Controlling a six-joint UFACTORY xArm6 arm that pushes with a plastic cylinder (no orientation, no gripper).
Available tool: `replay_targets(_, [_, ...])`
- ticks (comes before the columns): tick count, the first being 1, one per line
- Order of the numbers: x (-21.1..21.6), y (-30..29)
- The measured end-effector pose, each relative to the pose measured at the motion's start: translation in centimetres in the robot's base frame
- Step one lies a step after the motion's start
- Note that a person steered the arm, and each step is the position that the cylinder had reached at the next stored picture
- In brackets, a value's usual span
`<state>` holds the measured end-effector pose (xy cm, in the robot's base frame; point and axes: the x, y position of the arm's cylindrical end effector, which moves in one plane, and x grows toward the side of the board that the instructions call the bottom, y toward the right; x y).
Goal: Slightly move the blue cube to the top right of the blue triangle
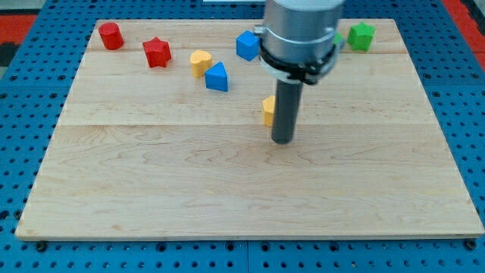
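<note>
My arm shows a broad grey metallic cylinder, ringed at its base by a black collar. Below it runs a straight dark rod, matte, round in section, ending flat at my tip (283,141).

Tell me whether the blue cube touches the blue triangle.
Apart. The camera view shows bare wood between the blue cube and the blue triangle.

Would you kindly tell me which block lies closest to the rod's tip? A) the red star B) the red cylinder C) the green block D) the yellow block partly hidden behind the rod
D: my tip rests just right of the partly hidden yellow block; the others sit far off along the view's top.
</note>
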<state>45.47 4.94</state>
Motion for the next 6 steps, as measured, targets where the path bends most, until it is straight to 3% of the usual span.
replay_targets(1, [-2.4,-0.6])
replay_targets(2, [-1.2,4.3])
replay_targets(3, [-8.4,5.6])
replay_targets(4, [-14.8,2.0])
replay_targets(5, [-20.6,4.6])
replay_targets(6, [-24.4,-1.0])
